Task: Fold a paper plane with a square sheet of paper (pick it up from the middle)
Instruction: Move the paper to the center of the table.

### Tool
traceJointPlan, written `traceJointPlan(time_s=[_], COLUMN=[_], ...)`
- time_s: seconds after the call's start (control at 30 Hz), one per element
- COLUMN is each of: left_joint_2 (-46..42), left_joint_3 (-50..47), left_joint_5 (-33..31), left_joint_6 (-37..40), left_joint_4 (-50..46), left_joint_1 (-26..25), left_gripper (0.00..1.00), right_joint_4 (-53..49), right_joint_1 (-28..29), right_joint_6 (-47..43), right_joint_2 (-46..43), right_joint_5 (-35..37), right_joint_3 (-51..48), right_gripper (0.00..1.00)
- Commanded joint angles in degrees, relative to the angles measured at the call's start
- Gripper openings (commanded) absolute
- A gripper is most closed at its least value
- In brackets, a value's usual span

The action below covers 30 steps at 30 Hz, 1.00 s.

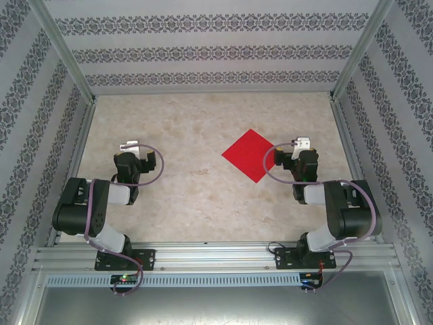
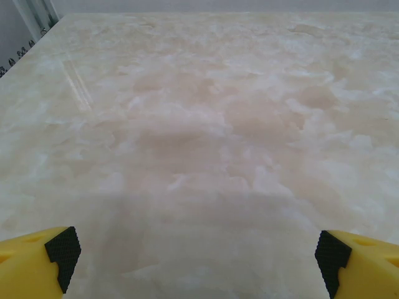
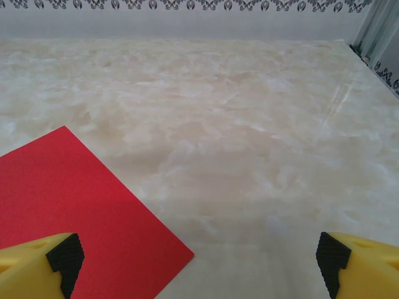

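Note:
The square sheet of paper point(image 1: 252, 154) is bright red and lies flat and unfolded on the pale marbled table, turned like a diamond, right of centre. No paper plane is in view. My right gripper point(image 1: 298, 154) rests just right of the sheet. In the right wrist view the right gripper point(image 3: 198, 263) is open, the sheet point(image 3: 75, 199) reaches under its left fingertip point(image 3: 62, 256), and the sheet's corner ends between the jaws. My left gripper point(image 1: 135, 157) sits far left of the sheet. In the left wrist view the left gripper point(image 2: 196, 265) is open over bare table.
Patterned walls with metal frame posts point(image 1: 64, 51) close in the table point(image 1: 203, 196) on three sides. An aluminium rail point(image 1: 216, 256) carrying both arm bases runs along the near edge. Bare tabletop lies between the two arms and beyond the sheet.

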Motion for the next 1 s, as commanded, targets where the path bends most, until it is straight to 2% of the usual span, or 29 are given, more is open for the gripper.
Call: traceJointPlan(time_s=[0.0, 0.53, 0.97], left_joint_2=[-0.46, -0.5, -1.25], left_joint_3=[0.89, 0.92, -0.43], left_joint_5=[0.44, 0.43, 2.76], left_joint_6=[0.94, 0.94, 1.28], left_joint_4=[0.03, 0.02, 1.71], left_joint_1=[0.38, 0.4, 0.81], left_gripper=[1.0, 1.0, 1.0], right_joint_4=[0.38, 0.34, 2.74], right_joint_1=[-0.09, -0.1, 0.77], right_joint_6=[0.44, 0.42, -1.11], right_joint_2=[-0.72, -0.66, -1.34], right_joint_5=[-0.68, -0.74, -2.09], right_joint_3=[1.14, 1.23, -0.41], right_gripper=[0.98, 0.98, 0.98])
